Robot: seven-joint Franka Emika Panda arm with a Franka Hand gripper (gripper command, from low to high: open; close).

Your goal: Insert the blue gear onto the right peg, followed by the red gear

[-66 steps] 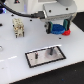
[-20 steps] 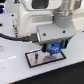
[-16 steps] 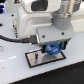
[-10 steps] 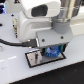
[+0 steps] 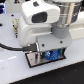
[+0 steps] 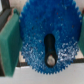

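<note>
Looking over the scene from the biggest thing down, the white Franka arm fills most of the exterior view, its wrist low over the grey, black-edged rectangular plate (image 5: pixel 33 61) that lies on the white table (image 5: pixel 10 67). The gripper (image 5: pixel 49 53) hangs just above the plate toward the exterior view's right end.

Between its fingers sits the blue gear (image 6: pixel 50 42), a flat, round, bright-blue plastic toothed disc. In the wrist view it fills nearly the whole picture, lying face-on to the camera, so its flat faces look level with the plate and its axis runs up and down, in line with the gripper. The jaws are closed on it: green finger pads (image 6: pixel 9 40) press against its rim on opposite sides.

What the coming move turns on is the fit of bore to pin. Through the hole at the gear's middle a dark shaft with a small grey round tip (image 6: pixel 50 59) sticks up, probably the top of the right peg, a short thin dark-grey upright pin. It rises from the gear's centre, so the gear seems already threaded on the peg, low by the plate. No sideways correction is needed before letting go.

The red gear is not visible in either view.
</note>
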